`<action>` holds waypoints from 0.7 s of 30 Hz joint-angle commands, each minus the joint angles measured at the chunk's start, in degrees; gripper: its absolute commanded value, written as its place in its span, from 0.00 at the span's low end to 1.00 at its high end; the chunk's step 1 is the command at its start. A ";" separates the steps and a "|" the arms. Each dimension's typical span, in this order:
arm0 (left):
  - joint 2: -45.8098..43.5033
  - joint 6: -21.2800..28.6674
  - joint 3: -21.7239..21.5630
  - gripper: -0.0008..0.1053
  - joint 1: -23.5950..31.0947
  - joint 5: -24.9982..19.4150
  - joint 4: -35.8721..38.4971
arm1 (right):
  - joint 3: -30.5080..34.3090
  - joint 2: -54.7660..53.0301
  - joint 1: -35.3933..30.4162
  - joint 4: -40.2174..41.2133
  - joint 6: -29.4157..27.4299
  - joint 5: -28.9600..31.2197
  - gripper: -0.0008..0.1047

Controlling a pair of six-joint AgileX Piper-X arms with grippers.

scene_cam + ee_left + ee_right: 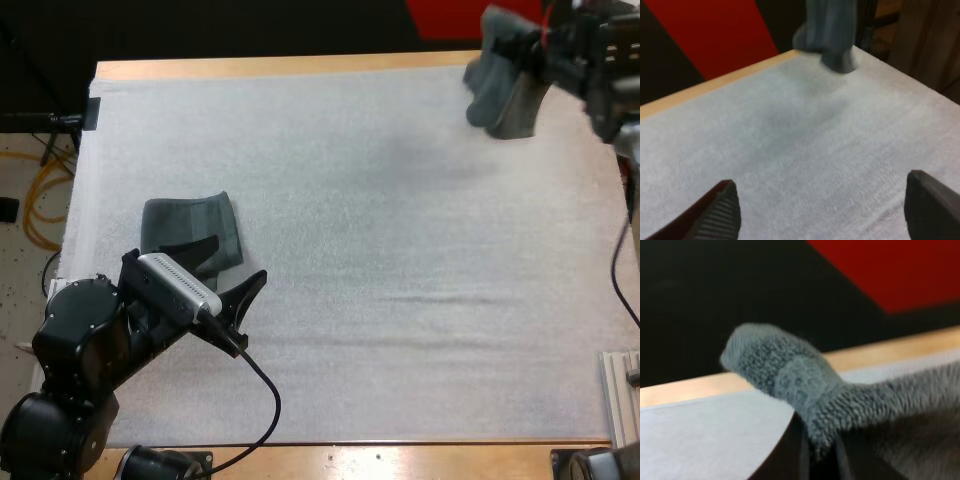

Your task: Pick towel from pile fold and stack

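A dark grey-green towel point(497, 82) hangs in the air above the mat's far right corner, pinched by my right gripper point(540, 55). In the right wrist view the towel point(805, 385) bulges out from between the two black fingers point(795, 455), which press on it from both sides. The left wrist view shows the same hanging towel point(832, 30) far off over the mat's edge. A folded towel point(190, 235) lies flat at the mat's left side. My left gripper point(235, 275) hovers beside it, open, with only white mat between its fingers point(720, 210).
The white mat point(400, 250) stretches wide between the two arms. The table's wooden edge point(290, 66) runs along the far side. A metal frame point(622, 395) stands at the near right edge.
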 commanded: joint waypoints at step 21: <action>-0.02 0.21 -0.31 0.64 -0.18 -1.98 4.41 | 16.13 -28.57 12.29 40.64 -3.47 3.76 0.01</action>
